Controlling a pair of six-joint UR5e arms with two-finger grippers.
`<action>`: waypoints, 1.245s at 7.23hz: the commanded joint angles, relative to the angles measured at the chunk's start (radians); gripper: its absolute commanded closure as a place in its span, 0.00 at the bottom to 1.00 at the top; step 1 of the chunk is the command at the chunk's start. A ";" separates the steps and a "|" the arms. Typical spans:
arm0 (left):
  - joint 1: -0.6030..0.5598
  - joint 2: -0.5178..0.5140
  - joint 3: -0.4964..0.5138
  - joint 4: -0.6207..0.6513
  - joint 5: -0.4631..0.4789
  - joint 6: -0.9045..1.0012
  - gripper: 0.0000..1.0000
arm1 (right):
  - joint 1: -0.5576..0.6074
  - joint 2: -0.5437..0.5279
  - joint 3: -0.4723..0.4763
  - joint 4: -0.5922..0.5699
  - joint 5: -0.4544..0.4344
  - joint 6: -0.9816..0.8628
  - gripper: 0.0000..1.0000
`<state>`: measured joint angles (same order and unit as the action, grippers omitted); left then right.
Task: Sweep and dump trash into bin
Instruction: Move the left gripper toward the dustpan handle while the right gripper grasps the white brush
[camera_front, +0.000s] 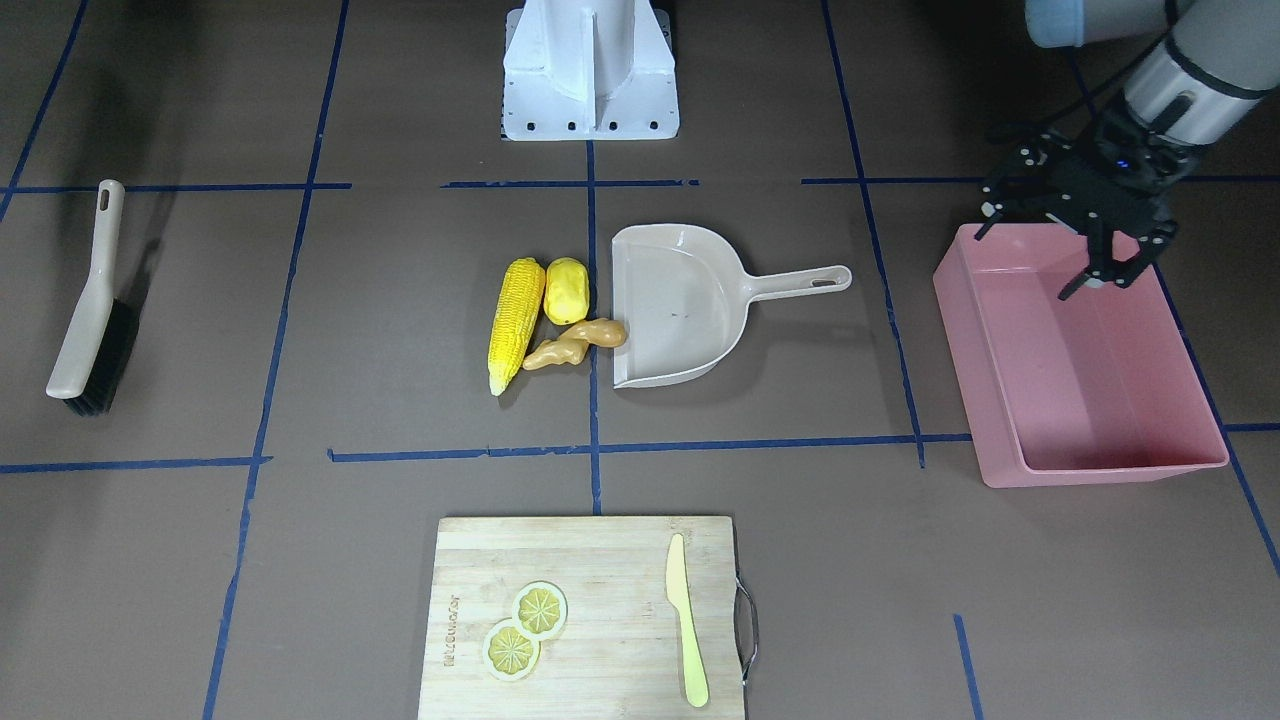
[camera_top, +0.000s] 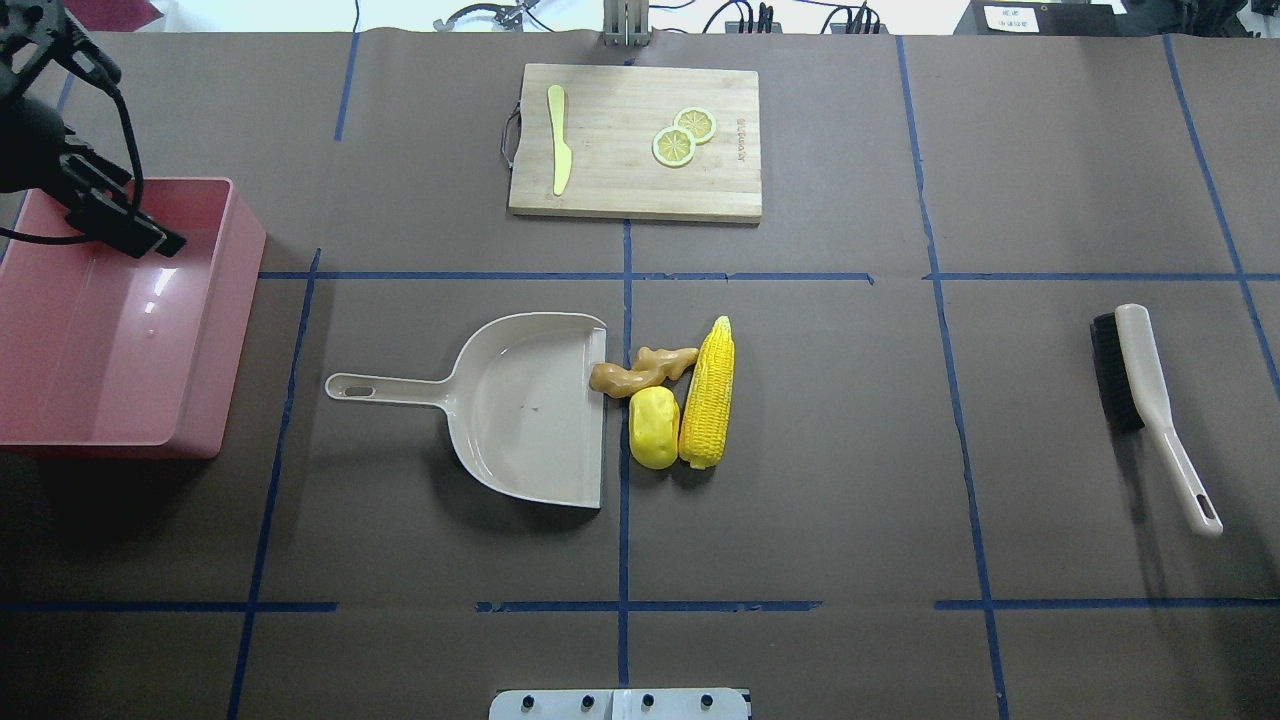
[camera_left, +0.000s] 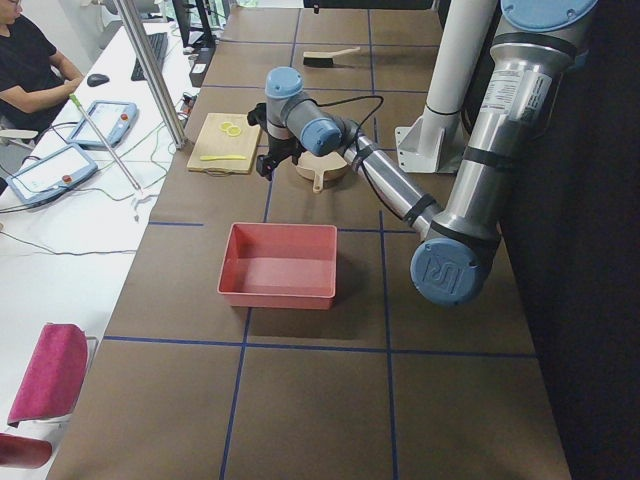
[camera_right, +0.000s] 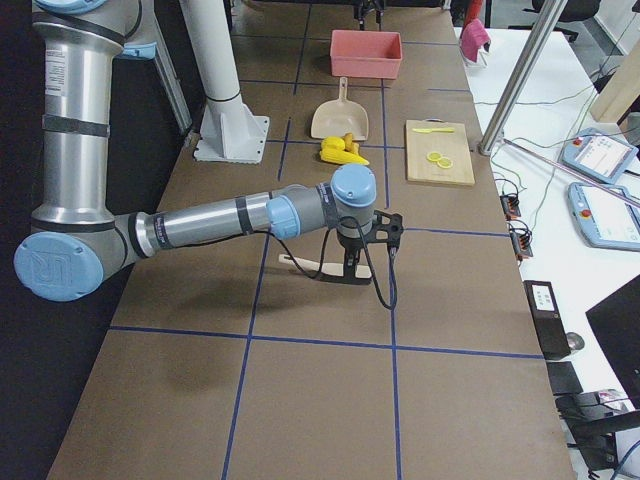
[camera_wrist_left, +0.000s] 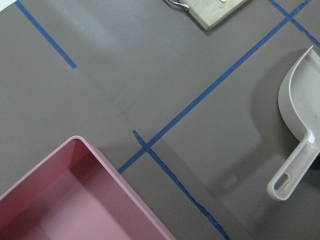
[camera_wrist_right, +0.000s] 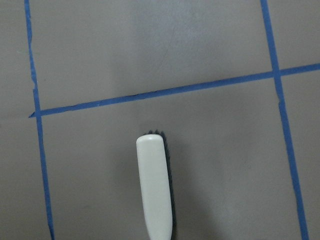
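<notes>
Underneath, brown table (camera_top: 850, 480), blue tape lines (camera_top: 622, 560).

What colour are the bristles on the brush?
The bristles are black, clearest in the overhead exterior view.

The corn (camera_top: 707, 395), potato (camera_top: 653, 428), ginger (camera_top: 640, 370) cluster (touching); pink bin (camera_top: 100, 330) apart.

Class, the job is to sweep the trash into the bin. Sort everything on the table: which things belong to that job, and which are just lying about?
Part of the job: corn cob, potato-like lump, ginger root, brush, dustpan, pink bin.

Just lying about: cutting board, lemon slices, knife.
</notes>
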<state>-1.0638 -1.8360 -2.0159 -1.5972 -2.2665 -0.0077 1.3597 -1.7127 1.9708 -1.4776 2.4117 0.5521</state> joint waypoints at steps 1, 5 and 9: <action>0.027 -0.026 -0.009 -0.004 0.021 -0.002 0.00 | -0.092 -0.076 0.066 0.028 -0.014 0.055 0.00; 0.053 -0.028 -0.017 0.002 0.016 0.000 0.00 | -0.322 -0.156 0.037 0.237 -0.157 0.233 0.00; 0.081 -0.028 -0.017 0.006 0.021 0.000 0.00 | -0.365 -0.113 -0.042 0.235 -0.154 0.235 0.00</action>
<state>-0.9894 -1.8643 -2.0325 -1.5919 -2.2465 -0.0077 1.0125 -1.8345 1.9522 -1.2419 2.2570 0.7862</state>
